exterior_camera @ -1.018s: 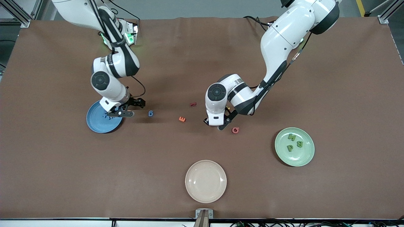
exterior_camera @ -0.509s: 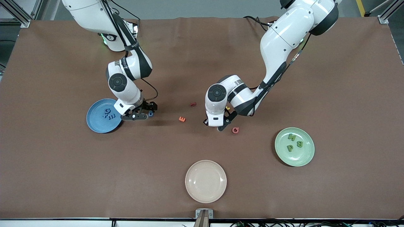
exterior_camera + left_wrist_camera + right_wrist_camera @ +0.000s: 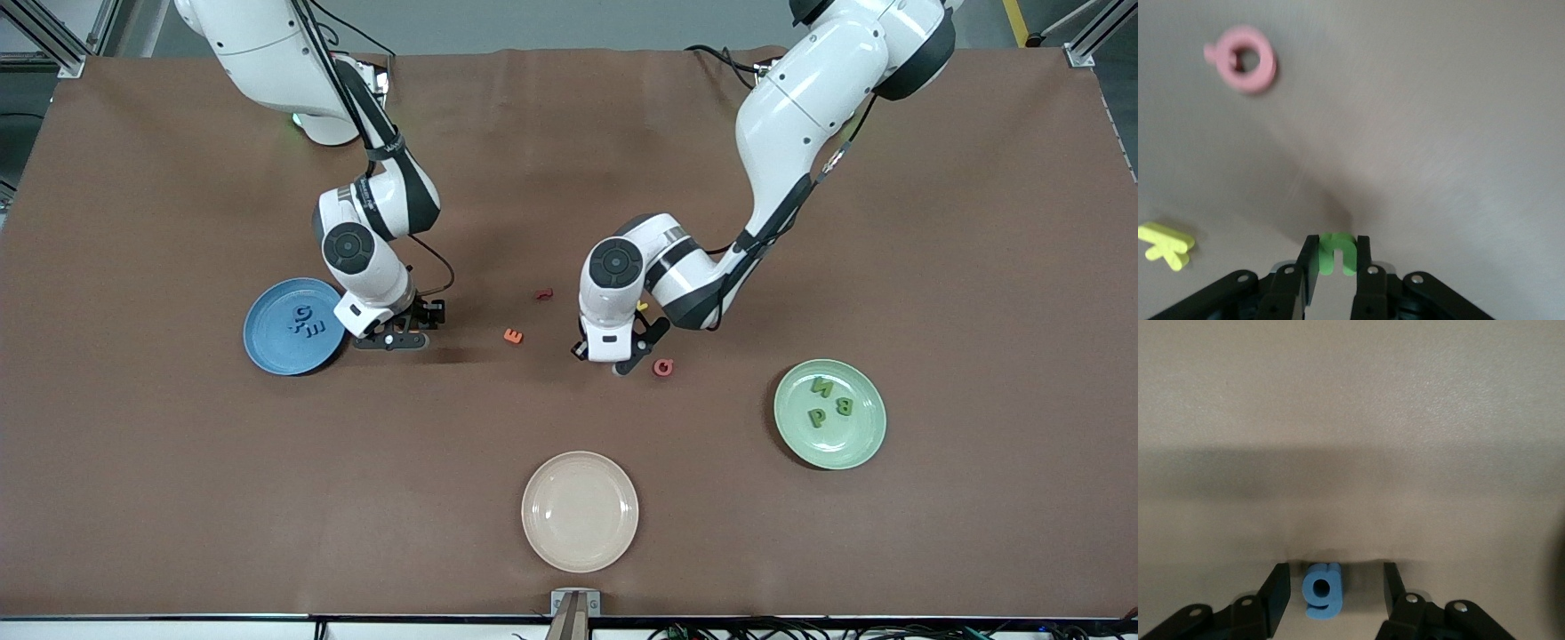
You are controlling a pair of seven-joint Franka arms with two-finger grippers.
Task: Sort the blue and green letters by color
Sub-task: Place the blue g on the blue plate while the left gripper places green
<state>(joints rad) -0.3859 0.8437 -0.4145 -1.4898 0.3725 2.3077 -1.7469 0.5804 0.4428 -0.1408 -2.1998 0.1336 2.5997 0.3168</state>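
My right gripper (image 3: 1331, 590) has moved off the blue plate (image 3: 267, 342) since a second ago and now sits low at the table with its jaws partly open, a gap on each side of the blue letter g (image 3: 1321, 590) between them; nothing is gripped yet. My left gripper (image 3: 1336, 257) has stayed in place, beside the pink letter (image 3: 663, 366), and has closed on a green letter (image 3: 1336, 252). Three blue letters (image 3: 307, 322) lie in the blue plate, three green ones (image 3: 827, 400) in the green plate (image 3: 867, 440).
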